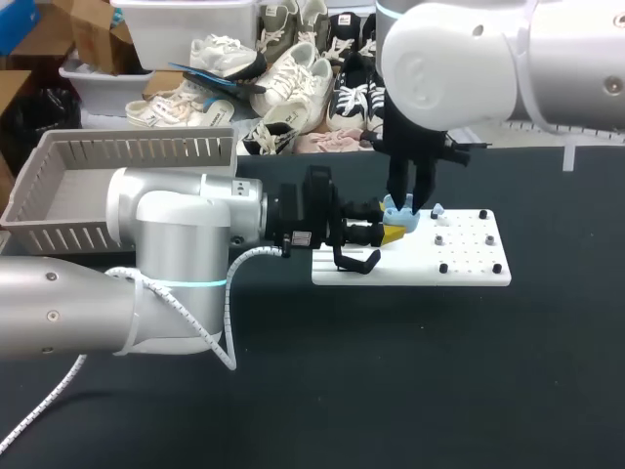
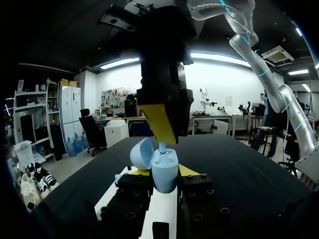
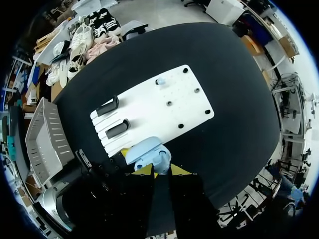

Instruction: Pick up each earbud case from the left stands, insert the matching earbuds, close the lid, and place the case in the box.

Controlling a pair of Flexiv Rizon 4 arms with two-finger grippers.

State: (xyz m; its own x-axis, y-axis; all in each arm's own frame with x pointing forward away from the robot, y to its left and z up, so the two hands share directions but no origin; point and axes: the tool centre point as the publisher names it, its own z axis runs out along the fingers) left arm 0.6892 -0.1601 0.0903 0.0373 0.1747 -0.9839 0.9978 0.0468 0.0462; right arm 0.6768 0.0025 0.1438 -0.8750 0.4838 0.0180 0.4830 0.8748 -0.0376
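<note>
My left gripper (image 2: pixel 163 172) is shut on a light-blue earbud case (image 2: pixel 165 174), holding it by its sides above the left part of the white board (image 1: pixel 469 259). The case's lid (image 2: pixel 141 152) stands open. My right gripper (image 1: pixel 410 203) hangs straight down over the open case, and one yellow finger (image 2: pixel 159 122) shows in the left wrist view. A small pale earbud (image 2: pixel 162 146) sits pinched at its tips, touching the case's opening. In the right wrist view the case (image 3: pixel 148 154) lies just ahead of the right gripper (image 3: pixel 160 171). A second earbud (image 1: pixel 437 210) rests on the board.
Two black stands (image 3: pixel 107 105) (image 3: pixel 118 128) sit at the board's left end, and black pegs (image 1: pixel 496 268) dot its right part. A grey slotted basket (image 1: pixel 127 151) stands at the back left. Dark table surface lies in front of the board.
</note>
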